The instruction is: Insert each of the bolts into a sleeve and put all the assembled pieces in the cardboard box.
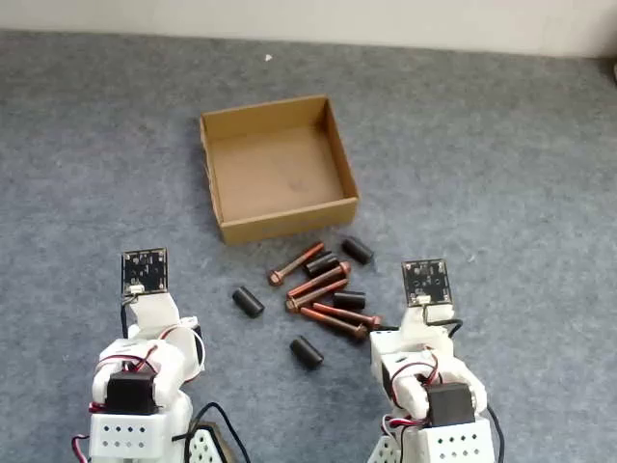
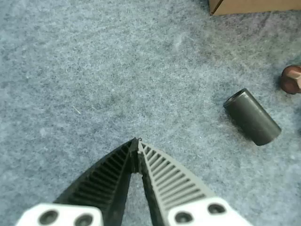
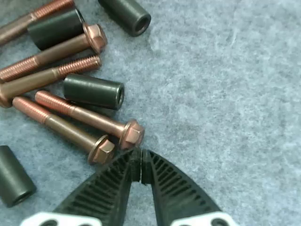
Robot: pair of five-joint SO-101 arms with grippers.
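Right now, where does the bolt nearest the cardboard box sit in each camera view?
High view: the bolt lies slanted just before the cardboard box.
Left wrist view: its head, beyond the lone sleeve.
Right wrist view: its threaded end, beside a second sleeve.
Shared landmark: the second sleeve lies beside those threads in the high view too.

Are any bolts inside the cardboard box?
No, the bolts lie on the carpet outside the cardboard box, among the sleeves.
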